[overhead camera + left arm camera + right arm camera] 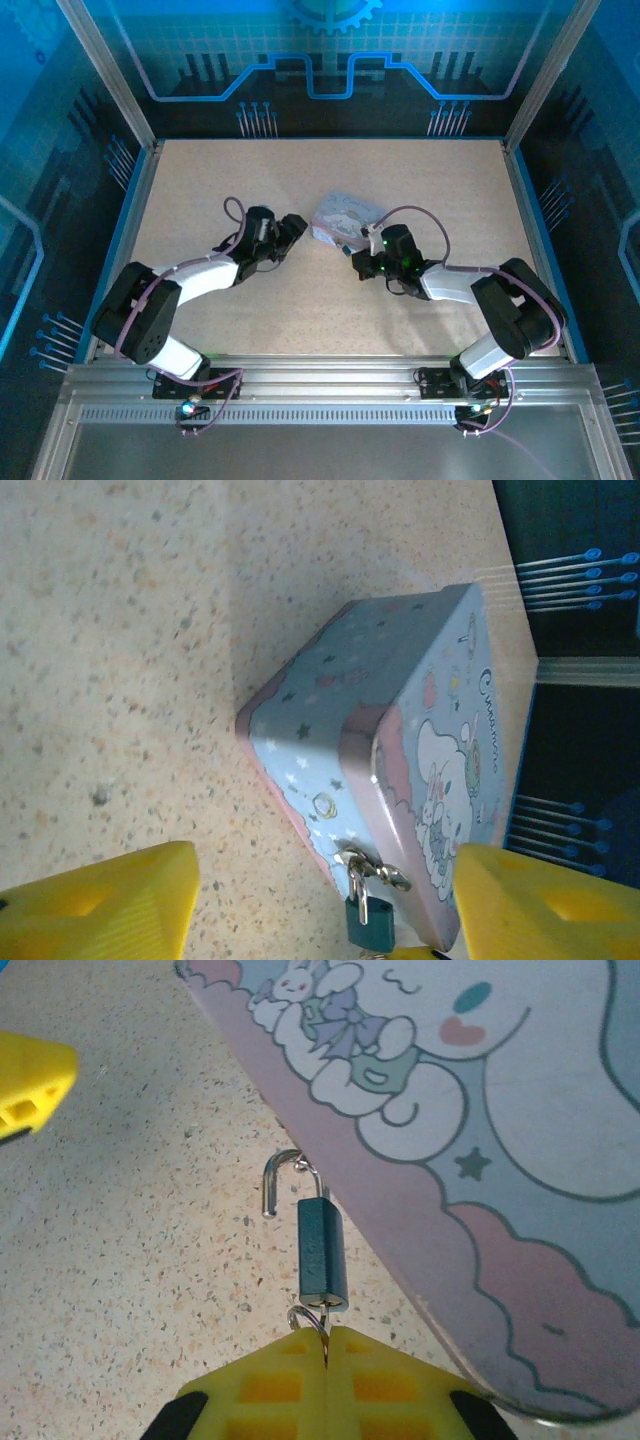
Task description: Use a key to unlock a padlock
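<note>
The desk (220, 190) holds the cartoon tin box (480, 1110). My left end effector (325, 880) is spread wide and faces the tin box's latch side. My right end effector (327, 1335) is nearer and pressed together. The dark blue-green padlock (322, 1255) lies right beside the tin box's edge, its keyhole end pointing straight at me. One end of its silver hook looks free. I pinch the tiny key (323, 1322) at its bottom.
</note>
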Robot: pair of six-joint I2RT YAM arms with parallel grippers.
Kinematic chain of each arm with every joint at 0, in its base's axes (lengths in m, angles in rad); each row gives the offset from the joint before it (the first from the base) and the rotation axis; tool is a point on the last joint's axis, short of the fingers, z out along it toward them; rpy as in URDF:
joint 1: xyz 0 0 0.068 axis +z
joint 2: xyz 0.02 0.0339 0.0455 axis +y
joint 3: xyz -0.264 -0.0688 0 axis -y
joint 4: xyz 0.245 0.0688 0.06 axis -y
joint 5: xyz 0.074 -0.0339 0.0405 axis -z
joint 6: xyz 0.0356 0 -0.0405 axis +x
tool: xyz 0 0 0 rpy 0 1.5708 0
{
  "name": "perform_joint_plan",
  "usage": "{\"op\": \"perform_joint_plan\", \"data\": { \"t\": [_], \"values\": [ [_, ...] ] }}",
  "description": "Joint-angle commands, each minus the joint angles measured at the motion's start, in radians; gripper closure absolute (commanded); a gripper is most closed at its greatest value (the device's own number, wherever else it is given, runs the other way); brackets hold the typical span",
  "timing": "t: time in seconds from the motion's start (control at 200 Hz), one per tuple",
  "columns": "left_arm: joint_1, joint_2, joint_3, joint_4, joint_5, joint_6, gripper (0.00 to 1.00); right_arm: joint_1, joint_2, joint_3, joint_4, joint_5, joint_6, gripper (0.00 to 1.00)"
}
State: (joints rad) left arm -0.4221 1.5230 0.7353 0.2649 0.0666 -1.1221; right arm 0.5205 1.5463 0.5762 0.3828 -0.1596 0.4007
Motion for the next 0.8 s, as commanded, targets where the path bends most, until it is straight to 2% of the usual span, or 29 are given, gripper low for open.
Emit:
{"op": "perform_joint_plan", "data": {
  "t": [0.0,0.145,0.38,0.795],
  "values": [
    [0.023,0.025,0.108,-0.156,0.055,0.163,0.27,-0.026,0.004,-0.008,-0.030,-0.033,0.075,1.00],
    [0.050,0.097,0.217,-0.224,0.120,0.231,0.20,-0.036,0.029,-0.003,-0.032,-0.047,0.110,1.00],
    [0.066,0.269,0.445,-0.384,0.212,0.352,0.16,-0.046,0.042,0.005,-0.052,-0.047,0.110,1.00],
    [0.072,0.466,0.636,-0.411,0.345,0.383,0.16,-0.049,0.066,0.023,-0.072,-0.055,0.100,0.99]
  ]
}}
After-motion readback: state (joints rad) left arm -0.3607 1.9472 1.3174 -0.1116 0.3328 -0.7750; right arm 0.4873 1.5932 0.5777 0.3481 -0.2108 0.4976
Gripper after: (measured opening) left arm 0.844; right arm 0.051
